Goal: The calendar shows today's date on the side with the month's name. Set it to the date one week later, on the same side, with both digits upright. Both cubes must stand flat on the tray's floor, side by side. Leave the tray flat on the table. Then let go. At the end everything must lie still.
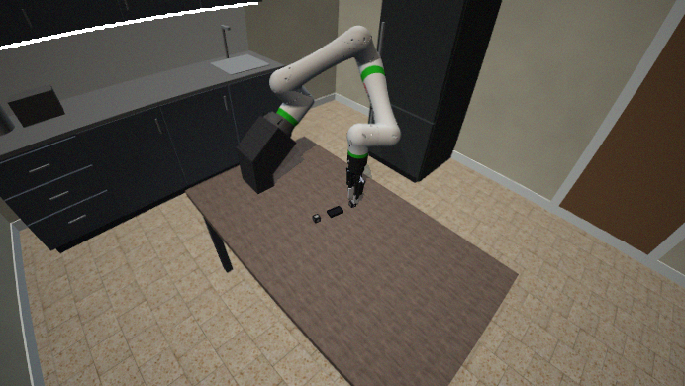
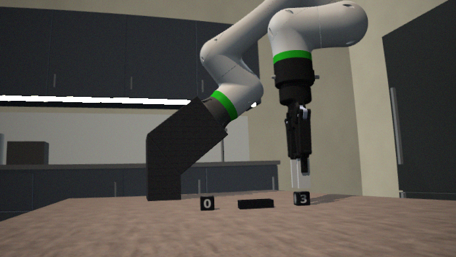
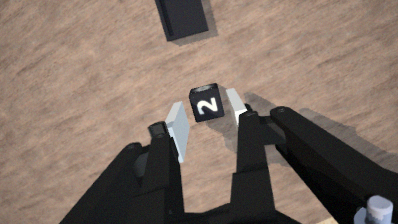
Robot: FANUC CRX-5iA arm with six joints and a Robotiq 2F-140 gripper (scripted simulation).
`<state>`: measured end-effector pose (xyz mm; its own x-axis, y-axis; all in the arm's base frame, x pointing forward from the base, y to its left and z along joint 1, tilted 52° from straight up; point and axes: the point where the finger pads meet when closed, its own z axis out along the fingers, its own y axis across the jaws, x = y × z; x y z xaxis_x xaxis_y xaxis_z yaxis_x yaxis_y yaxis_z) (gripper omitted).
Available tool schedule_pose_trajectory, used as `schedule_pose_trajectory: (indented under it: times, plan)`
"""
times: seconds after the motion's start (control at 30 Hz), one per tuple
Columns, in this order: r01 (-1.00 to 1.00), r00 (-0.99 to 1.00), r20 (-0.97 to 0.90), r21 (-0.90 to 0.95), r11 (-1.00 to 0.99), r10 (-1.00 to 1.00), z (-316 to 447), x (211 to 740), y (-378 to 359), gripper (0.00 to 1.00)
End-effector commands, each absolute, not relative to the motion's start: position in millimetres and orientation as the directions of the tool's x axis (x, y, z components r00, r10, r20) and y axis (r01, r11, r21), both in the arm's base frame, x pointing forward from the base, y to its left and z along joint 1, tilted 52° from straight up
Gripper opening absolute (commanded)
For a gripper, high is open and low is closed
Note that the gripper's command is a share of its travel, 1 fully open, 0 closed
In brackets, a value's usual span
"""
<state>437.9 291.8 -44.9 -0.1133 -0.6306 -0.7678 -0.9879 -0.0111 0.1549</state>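
The tool (image 1: 354,202) (image 2: 300,188) (image 3: 207,108) is hovering, fingers apart, above the cube showing a 3 (image 1: 352,204) (image 2: 302,198) (image 3: 206,103); the tray (image 1: 335,212) (image 2: 256,203) (image 3: 184,17) is lying beside it. Off-centre closing could be twisting the cube, leaving its digit crooked.

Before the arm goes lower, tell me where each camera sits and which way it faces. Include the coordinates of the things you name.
Top: high above the room, looking down at an angle across the table (image 1: 396,277); the whole arm and the gripper (image 1: 352,202) (image 2: 300,188) (image 3: 207,108) show.
Exterior: low, near table height, facing the arm's mount (image 1: 257,165) (image 2: 165,171) and the kitchen cabinets; most of the arm shows.
Wrist: up by the gripper, looking down between its fingers at the cube reading 2 on top (image 3: 207,106); only the gripper shows.
Top and exterior share the arm's mount; all three show the tray (image 1: 335,212) (image 2: 256,203) (image 3: 186,20).
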Motion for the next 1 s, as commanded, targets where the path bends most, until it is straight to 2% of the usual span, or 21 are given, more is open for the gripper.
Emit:
schedule_pose_trajectory:
  times: [0.0,0.97]
  plan:
    - [-0.988,-0.113,-0.768,0.155,-0.011,-0.631,-44.9,438.1,291.5,0.28]
    - [-0.988,-0.113,-0.768,0.155,-0.011,-0.631,-58.8,435.7,308.9,0.28]
